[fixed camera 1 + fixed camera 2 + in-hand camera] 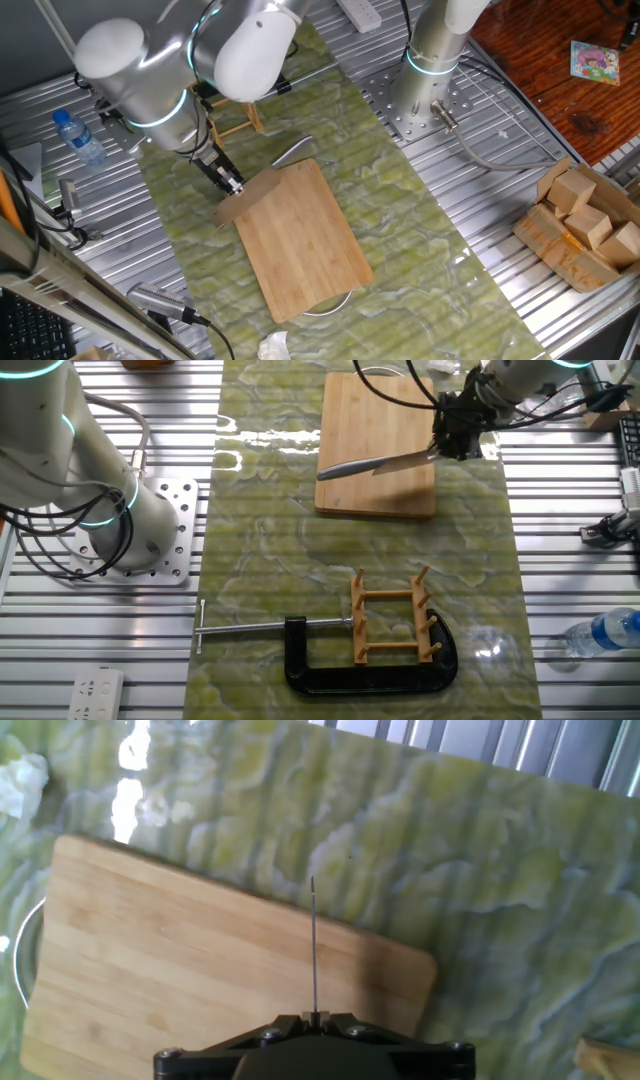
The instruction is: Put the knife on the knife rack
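I hold the knife point(375, 463) above the cutting board point(378, 450).
The gripper point(455, 440) clamps its blade, held on edge, so it fits between the knife rack point(392, 622) pegs.

Steel knife point(375, 463) held off the cutting board, blade on edge, seen edge-on as a thin line from the hand view, light-wood knife rack point(393, 623) with upright pegs stood well apart, empty, on green mat
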Controlling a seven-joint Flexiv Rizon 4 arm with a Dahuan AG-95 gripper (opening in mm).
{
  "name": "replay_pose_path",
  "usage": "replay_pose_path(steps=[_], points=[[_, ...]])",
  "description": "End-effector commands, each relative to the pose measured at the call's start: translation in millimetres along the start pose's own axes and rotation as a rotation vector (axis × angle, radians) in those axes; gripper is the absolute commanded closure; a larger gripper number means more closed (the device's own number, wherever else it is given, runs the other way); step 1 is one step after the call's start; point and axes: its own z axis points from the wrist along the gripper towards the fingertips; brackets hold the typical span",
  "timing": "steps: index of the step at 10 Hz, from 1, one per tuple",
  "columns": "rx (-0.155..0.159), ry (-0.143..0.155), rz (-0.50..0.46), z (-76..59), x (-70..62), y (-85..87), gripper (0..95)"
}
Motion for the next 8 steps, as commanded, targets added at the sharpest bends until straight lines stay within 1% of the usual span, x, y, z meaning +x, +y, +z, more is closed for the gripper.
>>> replay_pose_path(steps=[1, 2, 3, 4, 5, 6, 7, 8], points=[[-0.003, -0.014, 0.101, -0.8, -1.1, 0.5, 95.0], [-0.002, -0.023, 0.139, -0.8, -1.1, 0.5, 95.0], [0.003, -0.027, 0.203, -0.8, -1.1, 0.5, 95.0], [0.012, -0.032, 0.247, -0.8, -1.1, 0.5, 95.0], [0.03, -0.04, 0.266, -0.8, -1.1, 0.5, 95.0], [0.036, -0.053, 0.291, -0.8, -1.1, 0.5, 95.0], [0.046, -0.069, 0.292, -0.8, -1.1, 0.5, 95.0], [0.045, -0.077, 0.295, -0.8, -1.1, 0.5, 95.0]])
